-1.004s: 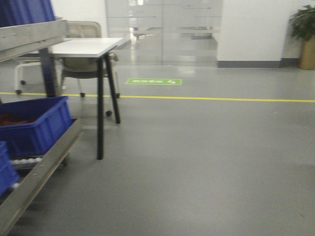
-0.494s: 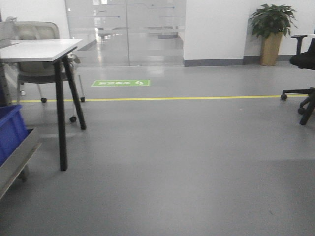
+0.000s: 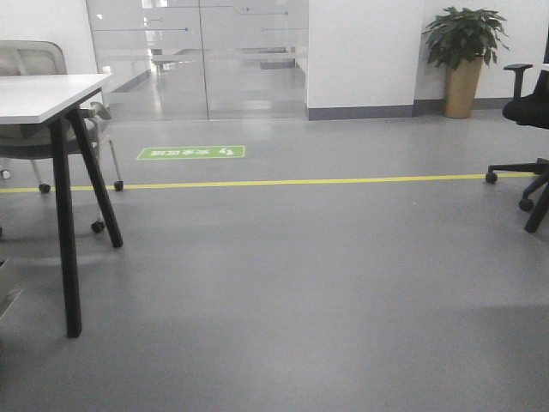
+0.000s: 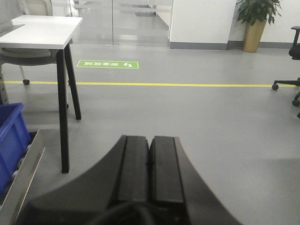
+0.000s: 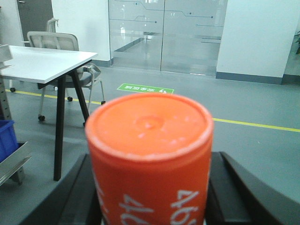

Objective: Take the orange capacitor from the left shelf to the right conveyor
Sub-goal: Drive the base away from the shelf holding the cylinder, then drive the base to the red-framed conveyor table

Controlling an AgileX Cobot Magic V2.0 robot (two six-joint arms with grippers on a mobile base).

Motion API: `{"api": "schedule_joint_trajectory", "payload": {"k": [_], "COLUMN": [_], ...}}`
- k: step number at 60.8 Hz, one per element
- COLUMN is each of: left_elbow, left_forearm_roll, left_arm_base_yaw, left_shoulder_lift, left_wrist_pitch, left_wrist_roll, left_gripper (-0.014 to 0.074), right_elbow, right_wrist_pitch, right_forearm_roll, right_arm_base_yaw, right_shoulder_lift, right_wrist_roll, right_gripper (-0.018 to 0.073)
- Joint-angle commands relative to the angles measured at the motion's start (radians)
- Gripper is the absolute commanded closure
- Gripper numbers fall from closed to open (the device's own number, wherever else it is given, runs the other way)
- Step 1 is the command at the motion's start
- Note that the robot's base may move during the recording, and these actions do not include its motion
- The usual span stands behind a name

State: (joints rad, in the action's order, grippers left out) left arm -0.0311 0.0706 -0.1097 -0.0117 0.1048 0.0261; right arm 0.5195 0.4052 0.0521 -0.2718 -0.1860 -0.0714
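The orange capacitor (image 5: 149, 159) fills the right wrist view, an orange cylinder with white digits on its side. My right gripper (image 5: 150, 197) is shut on it, one black finger (image 5: 84, 192) on each side. My left gripper (image 4: 149, 143) is shut and empty, its two black fingers pressed together, pointing over the grey floor. A corner of the left shelf (image 4: 21, 183), a steel rail, shows at the lower left of the left wrist view and at the left edge of the right wrist view (image 5: 11, 161). The right conveyor is out of view.
A white table with black legs (image 3: 64, 215) stands at the left, a grey office chair (image 3: 30, 103) behind it. A blue bin (image 4: 10, 140) sits on the shelf. A black office chair (image 3: 527, 146) and a potted plant (image 3: 463, 51) are at the right. A yellow floor line (image 3: 300, 181) crosses ahead.
The front view has swung to the right: the shelf and blue bins have slid out of the frame at the left, and the plant and black chair have come in at the right.
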Motion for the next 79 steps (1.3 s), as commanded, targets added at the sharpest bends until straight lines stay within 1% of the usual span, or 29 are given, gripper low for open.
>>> {"api": "schedule_joint_trajectory", "payload": {"k": [1, 79], "left_elbow": [0.005, 0.005], "left_forearm_roll": [0.003, 0.003], "left_arm_base_yaw": [-0.001, -0.001], "left_shoulder_lift": [-0.013, -0.012], "left_wrist_pitch": [-0.084, -0.084], "left_wrist_roll": [-0.002, -0.002], "left_gripper": [0.0723, 0.0723], "right_elbow": [0.027, 0.027], "right_wrist_pitch": [-0.097, -0.098], "right_forearm_roll": [0.013, 0.013], "right_arm_base_yaw": [0.005, 0.005], "right_shoulder_lift": [-0.013, -0.017], "right_wrist_roll": [0.005, 0.005], "right_gripper": [0.0462, 0.0462]}}
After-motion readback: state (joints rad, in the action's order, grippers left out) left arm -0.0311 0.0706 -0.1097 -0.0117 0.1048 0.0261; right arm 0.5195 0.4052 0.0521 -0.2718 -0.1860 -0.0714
